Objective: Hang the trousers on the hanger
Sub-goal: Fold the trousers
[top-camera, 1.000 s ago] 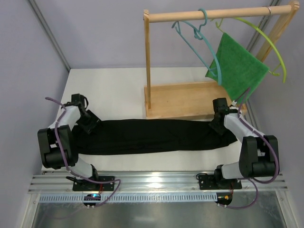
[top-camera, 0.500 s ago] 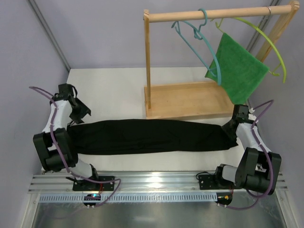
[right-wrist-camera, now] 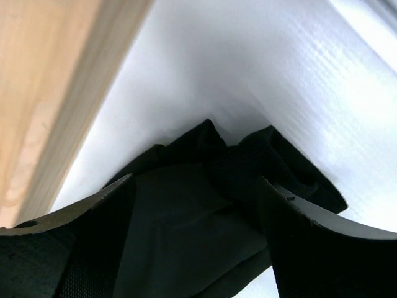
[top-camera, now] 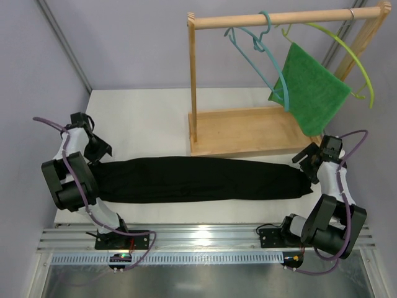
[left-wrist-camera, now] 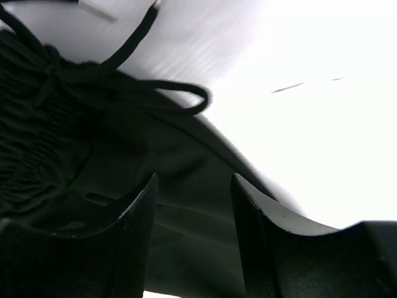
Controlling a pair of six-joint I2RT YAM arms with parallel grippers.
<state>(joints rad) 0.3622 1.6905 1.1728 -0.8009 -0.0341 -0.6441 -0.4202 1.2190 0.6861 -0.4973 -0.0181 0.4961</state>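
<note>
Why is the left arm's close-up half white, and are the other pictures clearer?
Left wrist view: glare washes the bare table out to pure white, while the trousers stay dark. Right wrist view: the wooden stand is blurred, too near to focus. Top view: evenly lit and sharp, bar a bright reflection on the metal rail.

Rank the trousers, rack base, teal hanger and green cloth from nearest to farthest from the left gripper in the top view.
1. Trousers, left end beside the left gripper.
2. Rack base, mid-table.
3. Teal hanger, on the rod.
4. Green cloth, far right.
</note>
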